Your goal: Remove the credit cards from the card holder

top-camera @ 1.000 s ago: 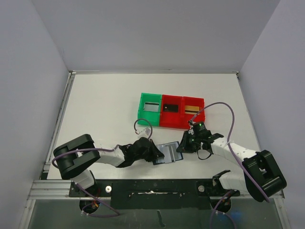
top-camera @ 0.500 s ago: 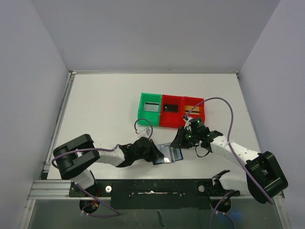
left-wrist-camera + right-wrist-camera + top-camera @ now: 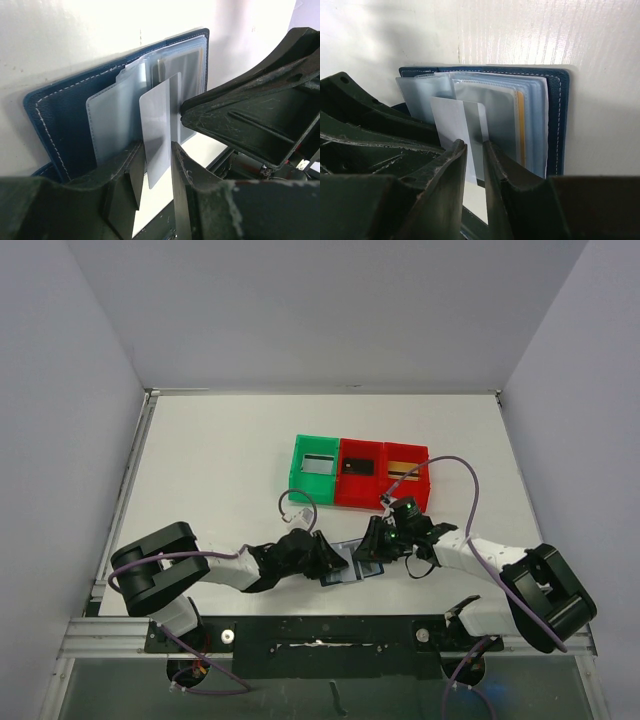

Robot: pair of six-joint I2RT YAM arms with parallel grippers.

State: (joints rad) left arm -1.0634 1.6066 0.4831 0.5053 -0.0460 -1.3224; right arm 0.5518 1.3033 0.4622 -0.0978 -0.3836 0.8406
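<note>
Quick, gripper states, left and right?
Left gripper: fingers close around the pale card; grip cannot be told.
Right gripper: same card between its fingers; grip cannot be told.

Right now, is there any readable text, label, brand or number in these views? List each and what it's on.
None readable.
card holder: pale stitching only, no brand or lettering on the parts shown.
pale card: visible face is blank.
trays: whatever lies inside is too small to read from the top view.
</note>
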